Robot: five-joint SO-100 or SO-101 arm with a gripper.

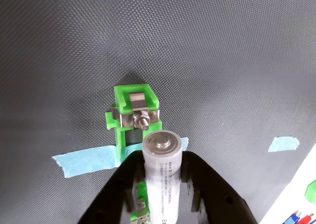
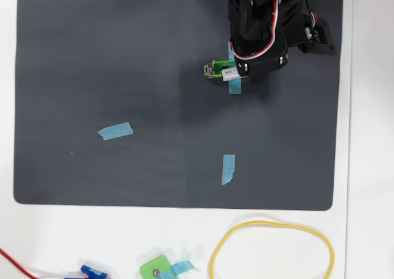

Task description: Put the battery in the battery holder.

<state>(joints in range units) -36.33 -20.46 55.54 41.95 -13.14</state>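
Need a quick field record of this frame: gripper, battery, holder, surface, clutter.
gripper: gripper, black, shut on the battery
battery: battery, white cell, one end cap facing the wrist camera, above the holder, not seated
holder: battery holder, green frame, metal contact and screw at the far end, crossed by blue tape
surface: dark mat on a white table
clutter: two loose tape strips on the mat; yellow loop and small green piece off it

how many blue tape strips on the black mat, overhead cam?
3. One left of centre, one lower centre, and one across the battery holder under the gripper, partly covered by the arm. More could be hidden beneath the arm.
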